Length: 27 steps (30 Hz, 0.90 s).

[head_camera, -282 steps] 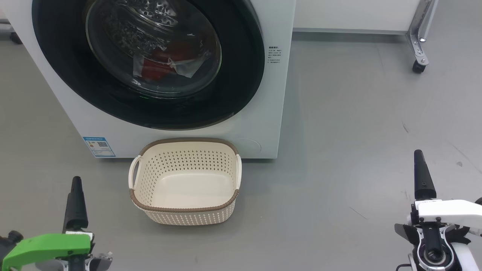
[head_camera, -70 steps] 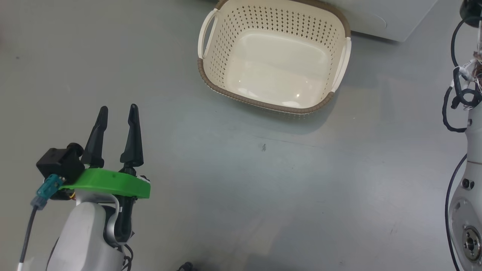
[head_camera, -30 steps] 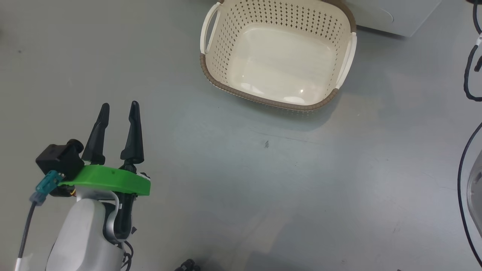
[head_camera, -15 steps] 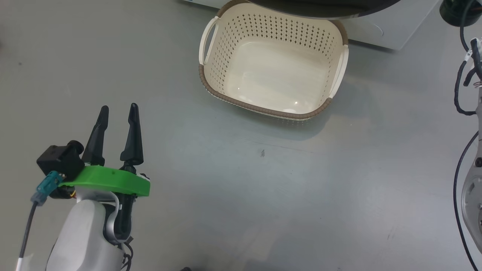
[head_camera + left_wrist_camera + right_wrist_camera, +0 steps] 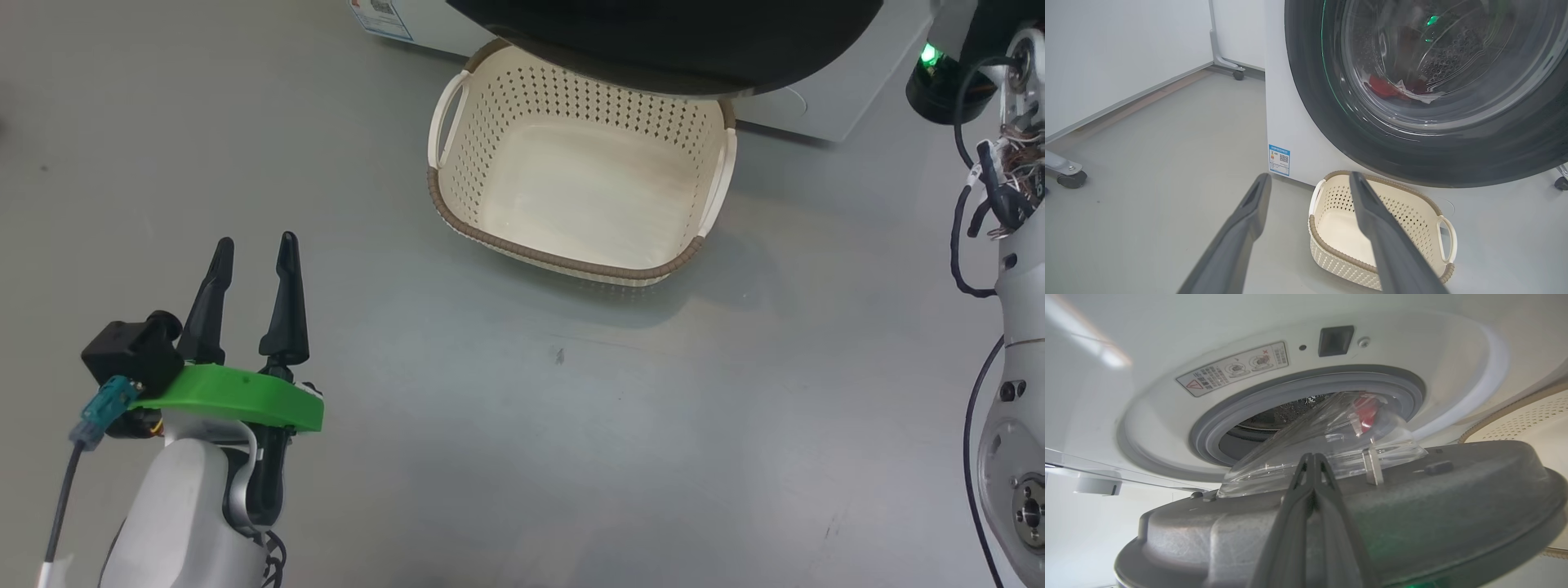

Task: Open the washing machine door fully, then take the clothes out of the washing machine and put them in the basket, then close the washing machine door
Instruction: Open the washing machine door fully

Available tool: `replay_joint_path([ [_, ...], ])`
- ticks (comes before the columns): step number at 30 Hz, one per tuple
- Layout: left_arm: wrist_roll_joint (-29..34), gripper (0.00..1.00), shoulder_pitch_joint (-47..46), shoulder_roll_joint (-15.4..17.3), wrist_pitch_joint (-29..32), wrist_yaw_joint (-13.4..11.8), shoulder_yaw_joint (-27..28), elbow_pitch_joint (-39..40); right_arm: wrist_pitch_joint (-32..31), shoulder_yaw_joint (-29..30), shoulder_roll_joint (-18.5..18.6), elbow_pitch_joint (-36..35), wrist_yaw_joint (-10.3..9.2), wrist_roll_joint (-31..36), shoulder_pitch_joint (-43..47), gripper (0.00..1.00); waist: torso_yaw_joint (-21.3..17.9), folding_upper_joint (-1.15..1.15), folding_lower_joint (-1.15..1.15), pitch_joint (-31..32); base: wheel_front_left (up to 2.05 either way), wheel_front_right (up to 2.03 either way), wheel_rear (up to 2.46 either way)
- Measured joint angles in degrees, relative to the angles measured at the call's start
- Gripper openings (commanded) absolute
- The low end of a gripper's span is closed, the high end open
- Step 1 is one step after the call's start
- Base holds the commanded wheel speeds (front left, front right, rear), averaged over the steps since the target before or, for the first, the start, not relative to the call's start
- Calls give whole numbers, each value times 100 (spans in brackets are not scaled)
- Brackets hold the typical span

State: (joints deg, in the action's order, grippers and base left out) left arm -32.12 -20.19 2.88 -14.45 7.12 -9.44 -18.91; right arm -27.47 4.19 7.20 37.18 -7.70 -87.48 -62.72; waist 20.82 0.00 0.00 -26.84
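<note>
Grey floor point(image 5: 522, 425): an open stretch lies between the left hand point(image 5: 253, 242) and the basket point(image 5: 555, 255).
Left hand: low at the left of the head view, fingers spread and holding nothing, well apart from the basket.
Right hand point(image 5: 1312, 457): fingers pressed together with nothing between them, lying along the grey inner face of the door point(image 5: 1412, 506). Their tips are near the glass bowl point(image 5: 1339, 445); contact cannot be told.
Door: ajar, standing off the opening. In the head view its black rim overhangs the basket's far edge.
Machine point(image 5: 849, 90): white, its grey seal point(image 5: 1306, 381) showing behind the door.
Clothes point(image 5: 1382, 86): red and white, inside the drum – seen through the glass.
Basket: on the floor just in front of the machine, below the door, its near rim and both handles facing open floor.
Right arm point(image 5: 1012, 327): along the right edge of the head view, beside the machine's corner.
</note>
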Motion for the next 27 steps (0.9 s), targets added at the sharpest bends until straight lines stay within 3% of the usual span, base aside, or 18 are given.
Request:
replay_joint_path([
  [16, 96, 100, 86, 5, 0, 0, -7, 8, 99, -12, -40, -66, 10, 58, 105, 0, -69, 0, 0, 165, 0, 0, 0],
  [20, 97, 100, 86, 4, 0, 0, 19, 9, 334, 104, 44, -168, 149, 112, 108, 0, -67, 0, 0, 215, 0, 0, 0],
  [27, 154, 100, 103, 0, 0, 0, 85, -26, 744, -350, 575, -372, 706, 1093, 371, 0, -59, 0, 0, 361, 0, 0, 0],
])
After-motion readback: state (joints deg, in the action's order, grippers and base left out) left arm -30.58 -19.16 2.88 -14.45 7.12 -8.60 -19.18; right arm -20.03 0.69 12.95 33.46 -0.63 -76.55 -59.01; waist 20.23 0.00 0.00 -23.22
